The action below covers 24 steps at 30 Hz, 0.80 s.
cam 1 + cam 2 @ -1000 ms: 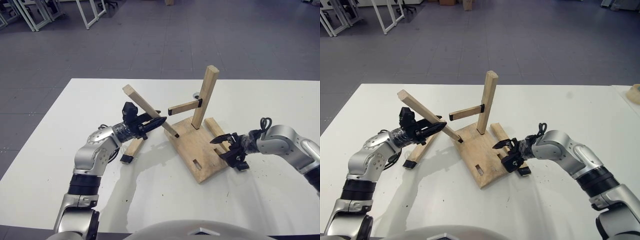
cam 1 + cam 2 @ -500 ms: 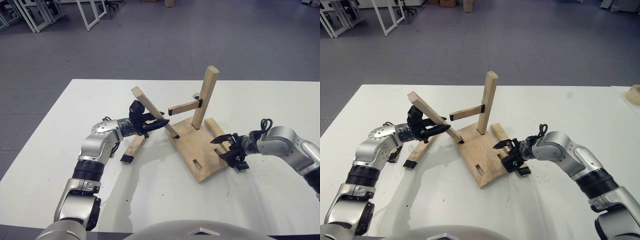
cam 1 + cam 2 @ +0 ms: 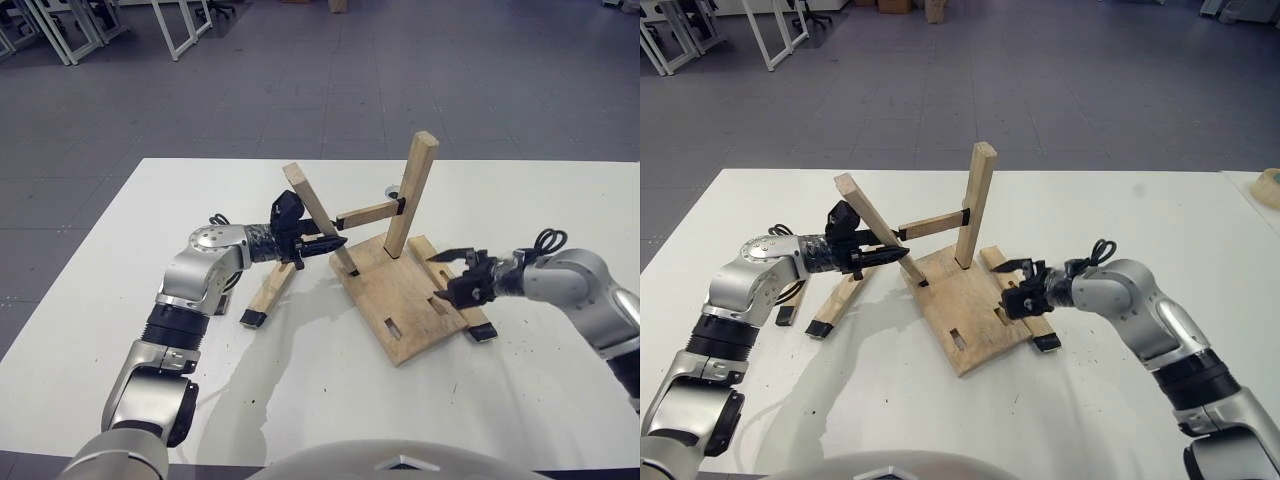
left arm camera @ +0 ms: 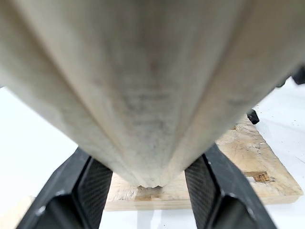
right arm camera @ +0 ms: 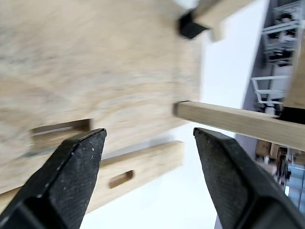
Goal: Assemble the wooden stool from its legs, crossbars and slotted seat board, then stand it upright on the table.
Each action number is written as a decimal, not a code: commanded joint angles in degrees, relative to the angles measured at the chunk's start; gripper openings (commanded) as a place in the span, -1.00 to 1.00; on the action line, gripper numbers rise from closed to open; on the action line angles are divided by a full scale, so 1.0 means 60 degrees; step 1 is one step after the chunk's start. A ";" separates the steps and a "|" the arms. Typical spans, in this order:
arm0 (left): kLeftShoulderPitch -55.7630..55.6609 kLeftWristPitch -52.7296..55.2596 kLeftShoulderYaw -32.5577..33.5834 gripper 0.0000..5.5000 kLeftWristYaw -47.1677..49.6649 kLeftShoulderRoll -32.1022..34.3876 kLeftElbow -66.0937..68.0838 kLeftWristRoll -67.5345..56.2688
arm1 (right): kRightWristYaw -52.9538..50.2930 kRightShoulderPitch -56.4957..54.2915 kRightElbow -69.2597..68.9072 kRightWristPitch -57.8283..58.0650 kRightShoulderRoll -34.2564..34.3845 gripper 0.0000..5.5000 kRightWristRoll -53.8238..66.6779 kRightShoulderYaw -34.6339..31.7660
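Observation:
The slotted seat board (image 3: 395, 295) lies flat on the white table (image 3: 110, 270). One leg (image 3: 412, 195) stands upright in it, and a crossbar (image 3: 368, 213) juts from that leg toward the left. My left gripper (image 3: 330, 243) is shut on a second leg (image 3: 312, 208), which tilts with its dark foot down at the board's left corner and its middle close to the crossbar's free end. In the left wrist view this leg (image 4: 143, 86) sits between both fingers (image 4: 90, 191). My right gripper (image 3: 440, 278) hovers open over the board's right edge, just above a leg (image 3: 452, 293) lying there.
Another leg (image 3: 266, 293) lies on the table left of the board, under my left forearm. A small metal ring (image 3: 392, 189) sits behind the upright leg. Bare table spreads in front and to both sides. Beyond the far edge is grey floor.
My left gripper has swung its leg to the right and steeper, bringing it up against the crossbar's end. My right gripper has lifted slightly and drawn back to the right, still open.

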 commanded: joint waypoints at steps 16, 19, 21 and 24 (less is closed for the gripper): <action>0.0319 0.1775 -0.1036 -0.26 -0.0555 0.0572 0.0644 0.0355 | -0.2593 -0.2877 -0.0492 0.4381 0.4105 0.23 0.2305 -0.0593; 0.0225 0.1829 -0.1266 -0.26 -0.0663 0.0595 0.0717 0.0440 | -0.2708 -0.3061 0.0097 0.4061 0.4379 0.23 0.1999 -0.0281; 0.0119 0.1841 -0.1401 -0.26 -0.0688 0.0601 0.0752 0.0515 | -0.2772 -0.3144 0.0396 0.3916 0.4545 0.23 0.1862 -0.0185; 0.0010 0.1661 -0.1597 -0.26 -0.0629 0.0588 0.0977 0.0723 | -0.2826 -0.3128 0.0640 0.3797 0.4681 0.23 0.1755 -0.0109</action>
